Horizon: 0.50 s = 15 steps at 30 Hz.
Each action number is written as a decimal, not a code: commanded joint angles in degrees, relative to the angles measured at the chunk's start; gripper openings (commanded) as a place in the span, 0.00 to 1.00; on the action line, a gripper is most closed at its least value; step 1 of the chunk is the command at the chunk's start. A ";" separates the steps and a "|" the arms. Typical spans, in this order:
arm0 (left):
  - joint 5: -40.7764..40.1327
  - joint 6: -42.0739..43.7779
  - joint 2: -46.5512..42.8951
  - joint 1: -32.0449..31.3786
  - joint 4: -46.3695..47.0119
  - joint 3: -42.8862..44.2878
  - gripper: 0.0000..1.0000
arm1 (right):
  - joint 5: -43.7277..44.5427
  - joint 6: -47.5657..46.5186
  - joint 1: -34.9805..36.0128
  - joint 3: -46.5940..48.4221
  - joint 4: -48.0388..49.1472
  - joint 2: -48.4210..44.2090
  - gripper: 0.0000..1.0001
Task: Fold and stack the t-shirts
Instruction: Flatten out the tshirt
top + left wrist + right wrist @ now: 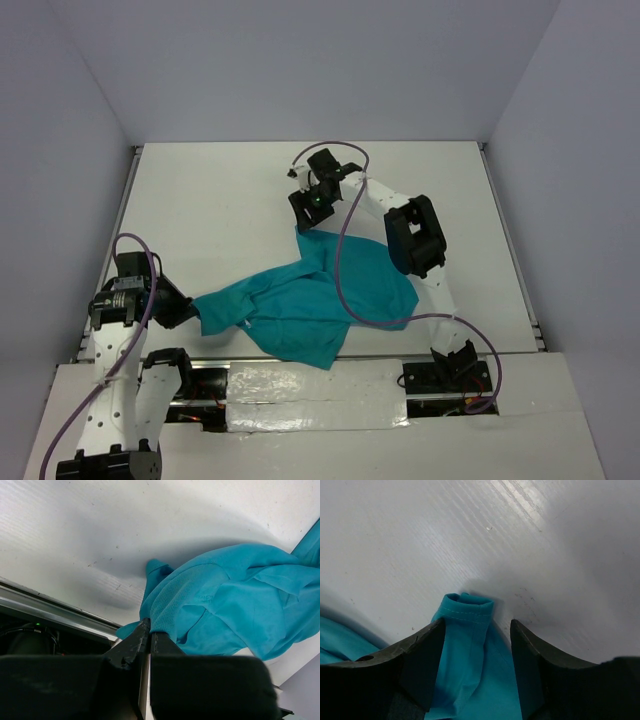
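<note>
The teal t-shirt (310,305) is found crumpled at the near edge of the worktop (220,200). Its left end is pinched by the left hand (149,630); the right hand (477,625) is spread astride its far fold.

- T-shirt (310,300): uniform teal; fine mesh weave shows in the left wrist view; hem stitching is matching teal.
- Surface (220,200): white, with faint parallel grain lines and a few small dark specks.
- Left arm (115,390) and right arm (378,203): white links, black joints; jaws black.
- Cables (345,270): purple.
- Walls (300,70): pale grey-lavender.
</note>
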 commanded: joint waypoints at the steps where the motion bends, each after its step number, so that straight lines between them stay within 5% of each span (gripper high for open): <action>1: 0.20 -0.06 0.04 0.26 -0.34 0.91 0.00 | -3.26 0.70 -0.02 1.53 0.99 0.07 0.62; 15: 0.82 0.12 0.04 0.26 0.27 0.21 0.00 | -3.09 0.53 0.24 2.40 2.22 2.87 0.49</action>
